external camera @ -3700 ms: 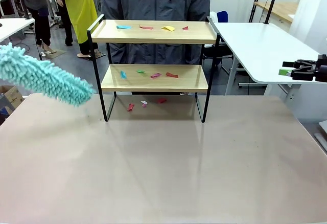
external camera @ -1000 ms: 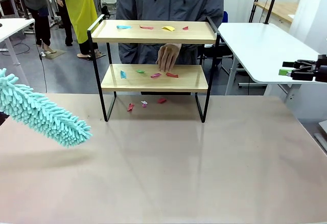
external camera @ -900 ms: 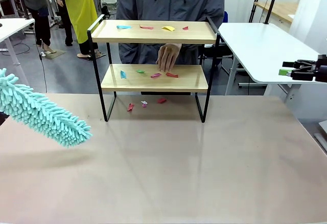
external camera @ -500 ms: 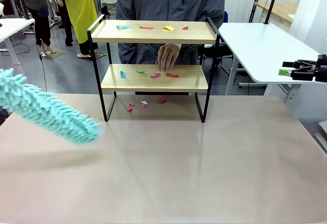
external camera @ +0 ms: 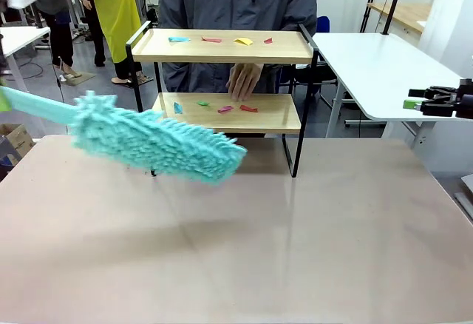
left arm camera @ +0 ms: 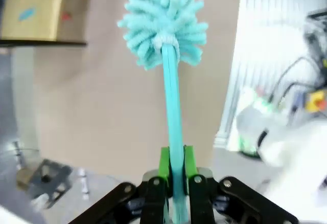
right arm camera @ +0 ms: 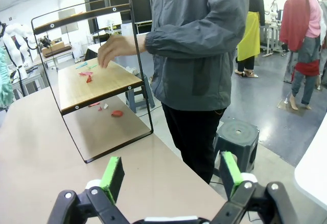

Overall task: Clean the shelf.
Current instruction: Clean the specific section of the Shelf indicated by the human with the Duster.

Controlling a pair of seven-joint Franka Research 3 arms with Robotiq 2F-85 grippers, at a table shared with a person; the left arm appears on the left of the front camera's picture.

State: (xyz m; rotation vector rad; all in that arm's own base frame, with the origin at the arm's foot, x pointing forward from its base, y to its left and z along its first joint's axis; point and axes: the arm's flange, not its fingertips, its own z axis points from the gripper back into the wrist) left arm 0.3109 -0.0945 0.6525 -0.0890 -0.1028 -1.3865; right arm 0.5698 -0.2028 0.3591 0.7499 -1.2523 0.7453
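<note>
Two left gripper [left arm camera: 176, 163] pads [left arm camera: 164, 161] clamp the teal duster [external camera: 155, 143], head at the shelf's [external camera: 222, 56] near left. Right gripper [right arm camera: 171, 175] stands wide open.

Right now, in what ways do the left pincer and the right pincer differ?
The left pincer is shut on the handle of the turquoise duster; the right pincer is open and empty. The left pincer carries its duster in front of the shelf; the right pincer stands far off to the side. Both are black with green pads.
</note>
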